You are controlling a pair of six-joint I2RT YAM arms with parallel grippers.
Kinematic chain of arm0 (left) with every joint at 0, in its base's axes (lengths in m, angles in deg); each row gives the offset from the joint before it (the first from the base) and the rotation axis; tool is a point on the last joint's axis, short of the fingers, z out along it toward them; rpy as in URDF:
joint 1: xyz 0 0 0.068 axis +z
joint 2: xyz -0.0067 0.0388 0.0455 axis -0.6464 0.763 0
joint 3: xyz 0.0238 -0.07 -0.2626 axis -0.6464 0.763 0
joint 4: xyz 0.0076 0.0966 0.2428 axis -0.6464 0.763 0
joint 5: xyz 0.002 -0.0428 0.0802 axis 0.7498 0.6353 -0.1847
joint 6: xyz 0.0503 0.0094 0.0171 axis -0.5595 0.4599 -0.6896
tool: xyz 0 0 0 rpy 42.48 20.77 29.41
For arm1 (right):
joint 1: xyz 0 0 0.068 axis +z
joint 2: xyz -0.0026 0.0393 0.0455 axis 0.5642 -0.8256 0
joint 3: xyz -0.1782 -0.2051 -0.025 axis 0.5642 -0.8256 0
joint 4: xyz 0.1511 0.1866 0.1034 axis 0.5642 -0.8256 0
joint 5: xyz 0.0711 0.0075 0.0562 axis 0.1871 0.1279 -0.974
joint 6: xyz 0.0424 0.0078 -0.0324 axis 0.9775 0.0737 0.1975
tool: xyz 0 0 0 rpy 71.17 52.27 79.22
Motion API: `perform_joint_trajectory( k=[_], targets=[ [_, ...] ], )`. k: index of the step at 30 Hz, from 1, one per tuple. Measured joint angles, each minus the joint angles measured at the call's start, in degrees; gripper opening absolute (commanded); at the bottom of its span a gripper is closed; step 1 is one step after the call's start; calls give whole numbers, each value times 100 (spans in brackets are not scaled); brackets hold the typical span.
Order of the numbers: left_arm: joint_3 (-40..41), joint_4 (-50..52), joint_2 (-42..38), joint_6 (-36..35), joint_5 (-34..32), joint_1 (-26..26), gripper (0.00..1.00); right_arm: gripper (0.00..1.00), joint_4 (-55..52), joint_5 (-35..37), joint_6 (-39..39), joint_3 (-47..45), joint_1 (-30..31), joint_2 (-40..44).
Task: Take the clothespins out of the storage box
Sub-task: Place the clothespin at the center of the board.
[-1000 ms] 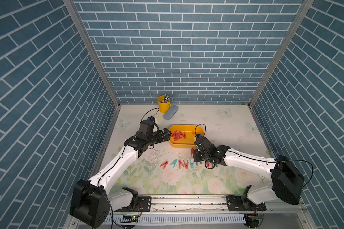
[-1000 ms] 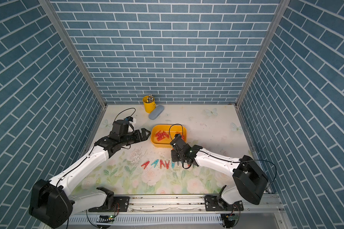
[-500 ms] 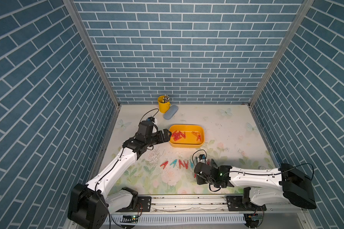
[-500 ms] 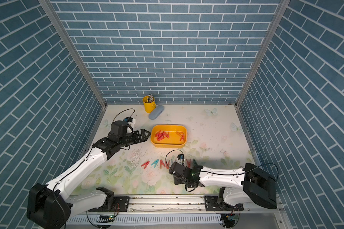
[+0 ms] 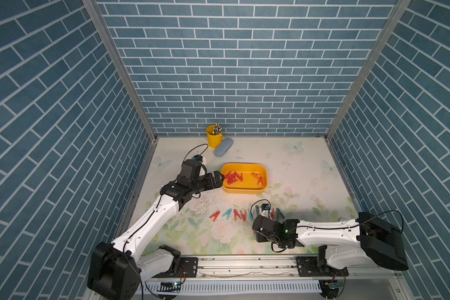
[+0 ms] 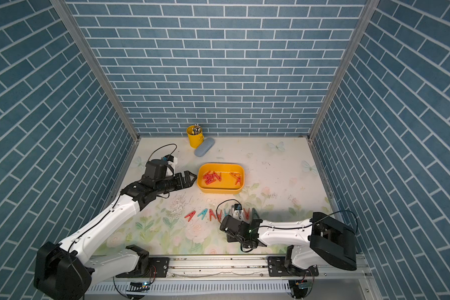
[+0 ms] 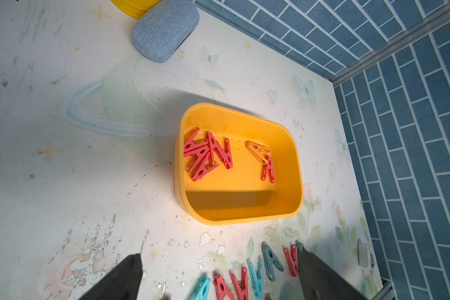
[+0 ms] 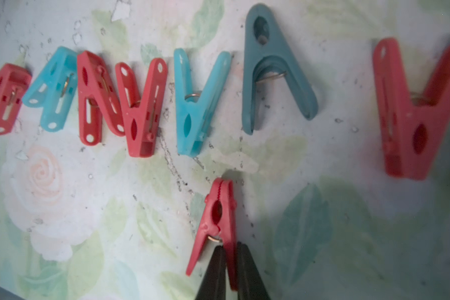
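Your right end effector [image 8: 230, 245] is nipped onto one leg of a red clothespin [image 8: 217, 220], low over the desk [image 8: 348, 181] and just on the near side of the row of clothespins [image 8: 140, 104] laid out there. The peg's long axis runs away from the fingers toward that row, with its nose aimed between a light blue peg [image 8: 198, 104] and a dark teal peg [image 8: 273, 70]. From there the storage box [image 5: 244, 191] lies well apart, beyond the row.

Your left end effector [image 5: 218, 179] stands spread wide and empty just beside the box's short end. The tangled red cluster [image 7: 208, 155] lies inside against that same end, directly ahead of it, legs crossing at several angles. I judge the left arm the nearer one for the next pick. The orange peg [image 7: 257, 152] and its red neighbour [image 7: 268, 170] sit further along the box.
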Motion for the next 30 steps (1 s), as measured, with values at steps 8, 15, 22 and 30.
perform_joint_trajectory(
  k=[8,15,22,30],
  targets=[
    [-15,-2,164,20,-20,-98,100,36,-120,90,0,0,0,264],
    [-286,-11,774,74,-125,-431,95,51,-315,262,-221,271,-258,710],
    [-1152,85,1711,79,-498,-861,82,79,-363,354,-855,763,-966,905],
    [-2406,426,3230,151,-1075,-1333,60,97,-297,378,-1532,1001,-1742,1014]
  ],
)
